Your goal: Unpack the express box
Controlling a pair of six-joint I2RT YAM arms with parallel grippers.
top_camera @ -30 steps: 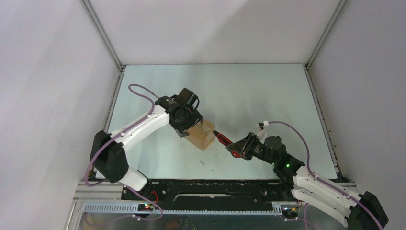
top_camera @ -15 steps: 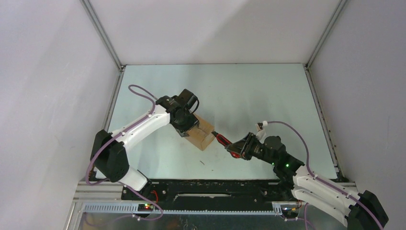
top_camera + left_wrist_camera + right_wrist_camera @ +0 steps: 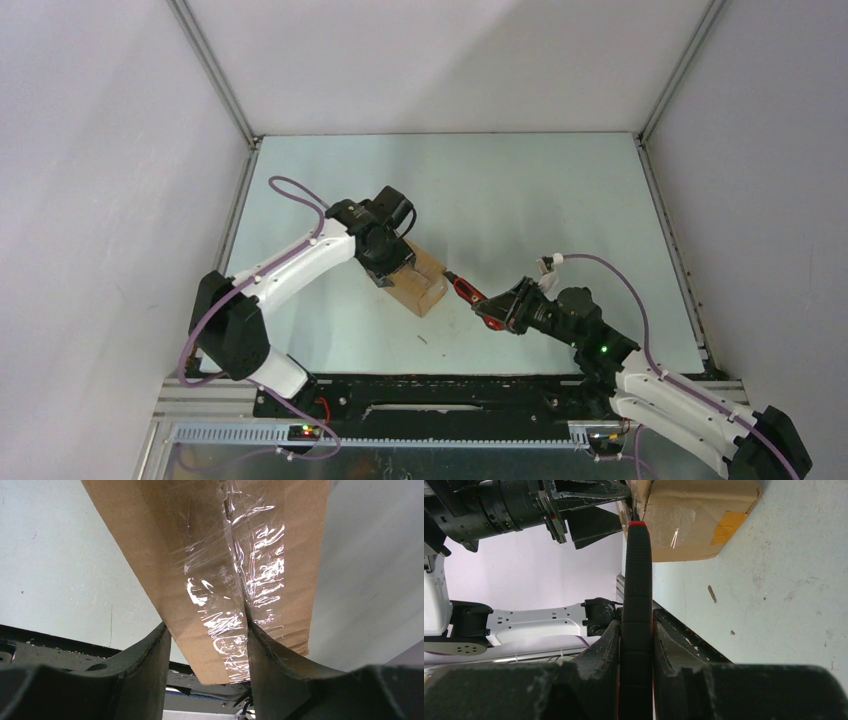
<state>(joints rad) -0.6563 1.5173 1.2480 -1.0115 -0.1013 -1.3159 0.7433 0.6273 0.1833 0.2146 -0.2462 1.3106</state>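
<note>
The express box (image 3: pixel 428 287), a small brown carton with clear tape along its seam, sits on the table at centre left. My left gripper (image 3: pixel 396 262) is shut on its far-left end; in the left wrist view the box (image 3: pixel 225 555) runs between the two fingers (image 3: pixel 207 645). My right gripper (image 3: pixel 503 309) is shut on a red-handled knife (image 3: pixel 466 291) that points left, with its tip at the box's right side. In the right wrist view the knife handle (image 3: pixel 637 580) stands up from between the gripper's (image 3: pixel 637 630) fingers, with its tip at the box's (image 3: pixel 694 515) edge.
The pale green table (image 3: pixel 560 200) is walled by white panels at the left, back and right. A black rail (image 3: pixel 440 390) runs along the near edge between the arm bases. A small dark speck (image 3: pixel 423 341) lies near the box.
The left gripper has closed on the box. The right arm has shifted a little, with the knife tip staying at the box's right side.
</note>
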